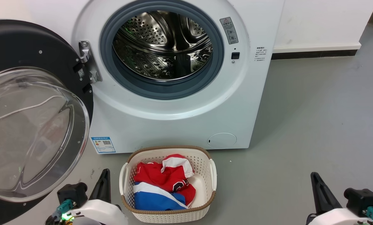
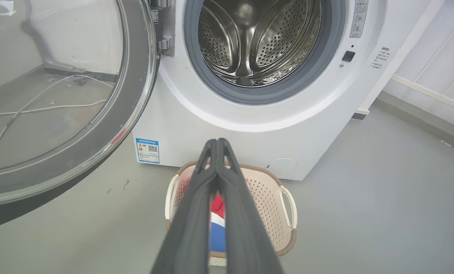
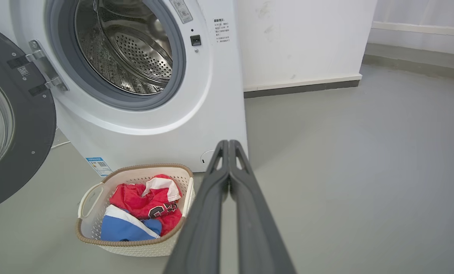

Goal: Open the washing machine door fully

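The washing machine door stands swung wide, left of the washing machine. The left jaws, closed and empty, sit low near its bottom rim, not touching. The right jaws, closed too, lie well apart, right of the laundry basket.

Floor: grey, smooth, lower right. Wall: white, scuffed, upper right. Skirting: dark strip at wall foot. Light: even.
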You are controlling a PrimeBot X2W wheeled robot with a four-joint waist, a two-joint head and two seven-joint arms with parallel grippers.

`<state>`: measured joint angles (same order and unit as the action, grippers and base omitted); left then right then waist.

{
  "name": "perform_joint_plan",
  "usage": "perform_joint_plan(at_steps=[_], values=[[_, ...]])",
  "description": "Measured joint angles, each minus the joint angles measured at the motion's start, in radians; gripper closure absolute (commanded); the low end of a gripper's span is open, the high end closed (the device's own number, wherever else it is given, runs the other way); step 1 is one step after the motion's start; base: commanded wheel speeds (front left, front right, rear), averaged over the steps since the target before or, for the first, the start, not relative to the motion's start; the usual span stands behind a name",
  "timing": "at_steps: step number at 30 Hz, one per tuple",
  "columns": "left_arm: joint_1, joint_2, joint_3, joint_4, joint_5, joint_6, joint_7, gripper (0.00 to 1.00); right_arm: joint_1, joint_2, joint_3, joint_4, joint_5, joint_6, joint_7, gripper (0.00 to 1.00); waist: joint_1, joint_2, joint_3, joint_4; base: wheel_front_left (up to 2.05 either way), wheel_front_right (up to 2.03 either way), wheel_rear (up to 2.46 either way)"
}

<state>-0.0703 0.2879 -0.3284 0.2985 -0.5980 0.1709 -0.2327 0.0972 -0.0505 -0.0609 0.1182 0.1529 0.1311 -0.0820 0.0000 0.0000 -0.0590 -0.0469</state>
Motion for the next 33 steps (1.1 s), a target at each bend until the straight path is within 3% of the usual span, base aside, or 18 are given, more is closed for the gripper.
perform_joint_plan(at_steps=[10, 33], values=[[0.0, -0.041, 0.072, -0.004, -0.164, -0.05, 0.056, 1.0, -0.019, 0.0, -0.004, 0.014, 0.239, 0.0, 0.026, 1.0, 0.0, 0.0, 0.006, 0.005, 0.0, 0.0, 0.0], [-0.009, -0.1, 0.184, -0.017, -0.422, -0.125, 0.144, 1.0, -0.078, 0.0, -0.018, 0.046, 0.609, 0.0, 0.076, 1.0, 0.0, 0.0, 0.018, 0.014, 0.0, 0.0, 0.0]])
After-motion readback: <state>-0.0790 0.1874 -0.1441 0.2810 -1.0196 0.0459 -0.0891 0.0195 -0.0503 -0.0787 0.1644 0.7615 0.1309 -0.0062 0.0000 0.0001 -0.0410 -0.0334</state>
